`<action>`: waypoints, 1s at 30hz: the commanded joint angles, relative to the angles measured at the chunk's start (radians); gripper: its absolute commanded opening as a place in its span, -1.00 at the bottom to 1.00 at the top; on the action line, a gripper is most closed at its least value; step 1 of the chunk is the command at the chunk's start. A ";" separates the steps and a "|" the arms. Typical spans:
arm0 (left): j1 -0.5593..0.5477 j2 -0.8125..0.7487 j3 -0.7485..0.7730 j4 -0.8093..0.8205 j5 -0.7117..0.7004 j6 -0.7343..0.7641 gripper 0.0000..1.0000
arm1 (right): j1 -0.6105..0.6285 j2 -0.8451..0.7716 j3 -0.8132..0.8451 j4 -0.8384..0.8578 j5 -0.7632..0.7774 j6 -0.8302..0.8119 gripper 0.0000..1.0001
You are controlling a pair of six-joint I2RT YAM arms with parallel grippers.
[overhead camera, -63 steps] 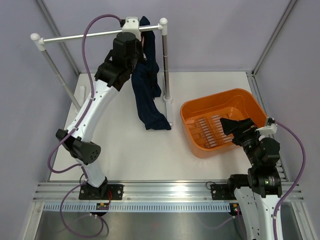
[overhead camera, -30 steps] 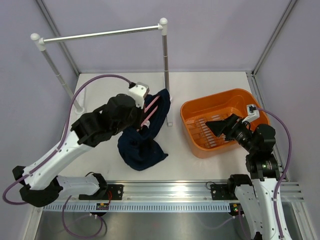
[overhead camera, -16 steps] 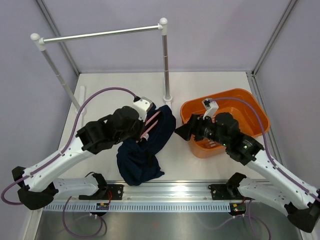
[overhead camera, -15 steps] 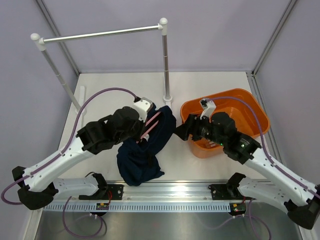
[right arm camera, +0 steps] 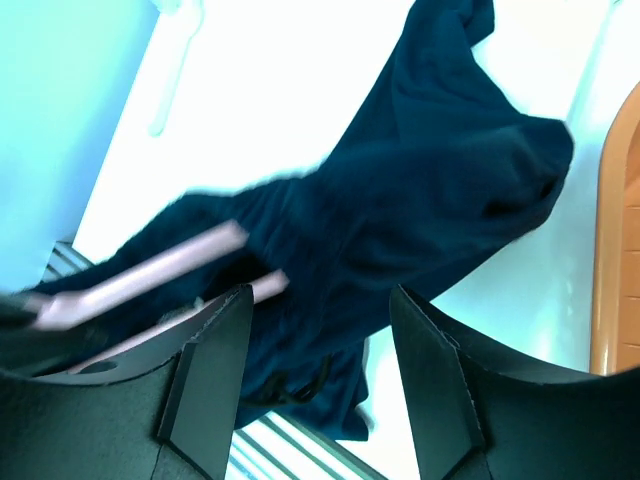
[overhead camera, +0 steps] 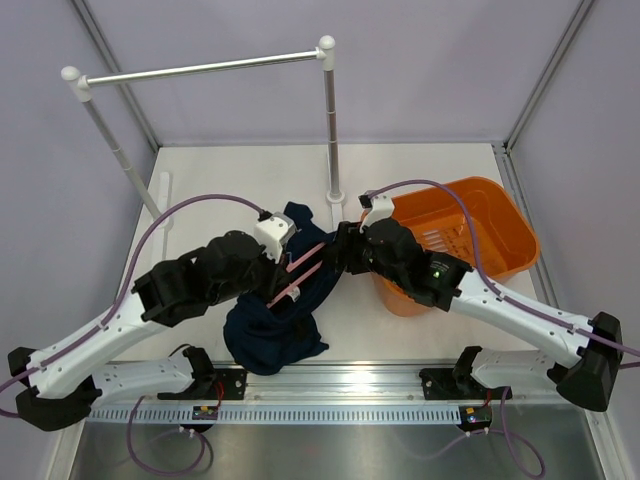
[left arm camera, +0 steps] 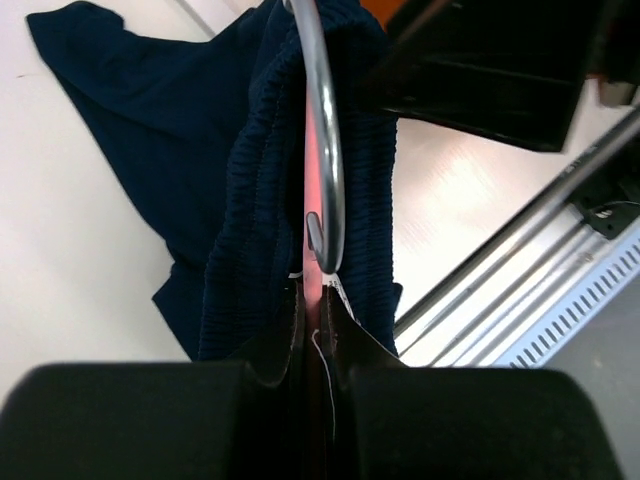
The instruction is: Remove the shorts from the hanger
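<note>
The dark navy shorts [overhead camera: 268, 335] hang crumpled from the pink hanger [overhead camera: 303, 264] and pool on the table in front of the left arm. My left gripper [overhead camera: 272, 284] is shut on the hanger's pink neck [left arm camera: 312, 255], just below the silver hook [left arm camera: 327, 150]; the shorts' waistband [left arm camera: 255, 200] bunches on both sides of it. My right gripper [overhead camera: 336, 256] is open at the right end of the hanger. In the right wrist view its fingers [right arm camera: 213, 372] stand wide apart over the shorts [right arm camera: 420, 200] and the pink hanger bars [right arm camera: 150, 275], holding nothing.
The orange tub [overhead camera: 505, 215] stands at the right, behind the right arm. The silver rail [overhead camera: 200, 68] spans the back left on two posts, one post [overhead camera: 330, 130] just behind the grippers. An aluminium rail [overhead camera: 330, 385] runs along the table's front edge.
My right gripper has reached left from the orange tub to the shorts beside the hanger. My left gripper has moved far down and toward the table's front edge with the hanger and shorts.
</note>
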 commanded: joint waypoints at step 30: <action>-0.063 -0.295 -0.128 0.046 0.280 0.001 -1.00 | -0.088 -0.068 0.036 -0.189 0.345 0.051 -1.00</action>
